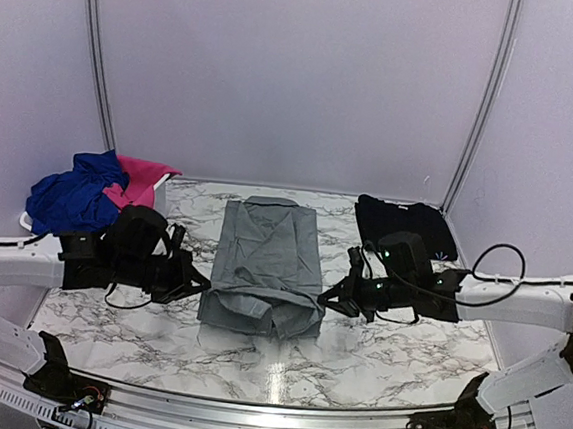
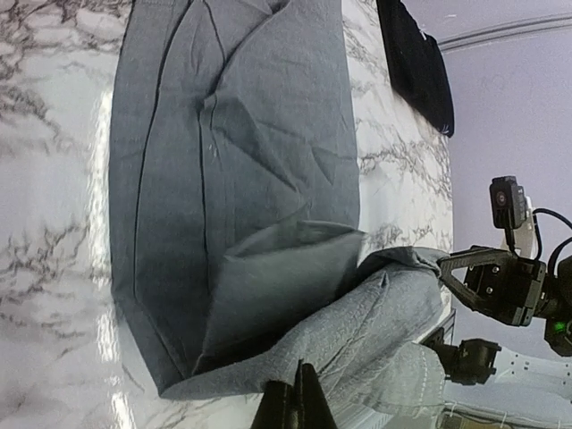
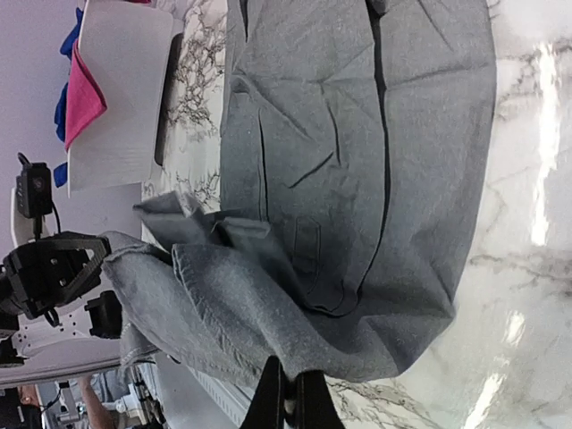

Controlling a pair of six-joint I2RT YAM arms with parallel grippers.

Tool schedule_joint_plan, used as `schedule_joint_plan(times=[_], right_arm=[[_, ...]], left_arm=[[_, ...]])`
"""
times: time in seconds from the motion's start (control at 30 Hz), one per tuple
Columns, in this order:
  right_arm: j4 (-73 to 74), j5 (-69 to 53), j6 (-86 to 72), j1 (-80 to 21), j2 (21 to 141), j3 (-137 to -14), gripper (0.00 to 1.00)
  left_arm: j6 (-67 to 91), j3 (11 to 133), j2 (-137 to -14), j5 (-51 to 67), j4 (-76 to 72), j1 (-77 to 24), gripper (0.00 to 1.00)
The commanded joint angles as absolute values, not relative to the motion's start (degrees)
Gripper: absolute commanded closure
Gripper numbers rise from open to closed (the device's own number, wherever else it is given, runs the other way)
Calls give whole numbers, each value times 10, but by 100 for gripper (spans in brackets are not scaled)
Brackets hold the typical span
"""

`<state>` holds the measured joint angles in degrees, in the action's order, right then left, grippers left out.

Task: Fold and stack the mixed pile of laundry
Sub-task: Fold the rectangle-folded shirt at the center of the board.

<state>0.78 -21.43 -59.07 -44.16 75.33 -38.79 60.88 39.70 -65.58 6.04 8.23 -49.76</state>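
The left fingers [image 2: 308, 404] and right fingers [image 3: 268, 393] each pinch a near hem corner of the shirt [image 1: 269, 243], which lies mid-bench [image 1: 385, 354]. I'd carry both corners away together, level, landing the hem square near the collar.

A lab test booth: plain lilac wall panels [image 1: 279, 73] enclose a marble-patterned table [image 1: 375, 353].

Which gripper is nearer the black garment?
Right. The right gripper holds the grey shirt's right near corner, in front of the black garment; the left gripper holds its left near corner.
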Motion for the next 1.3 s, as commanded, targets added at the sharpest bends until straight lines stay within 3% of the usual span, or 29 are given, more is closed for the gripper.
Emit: schedule_joint_plan(times=[0.0, 0.37, 1.27], right_arm=[[14, -314, -486, -362, 866, -501, 100], [21, -408, -413, -258, 1086, -678, 100], [6, -454, -393, -211, 1260, -841, 100]], left_arm=[[520, 489, -774, 121, 77, -434, 100], [475, 619, -993, 148, 16, -351, 100], [468, 731, -1154, 92, -25, -307, 100]])
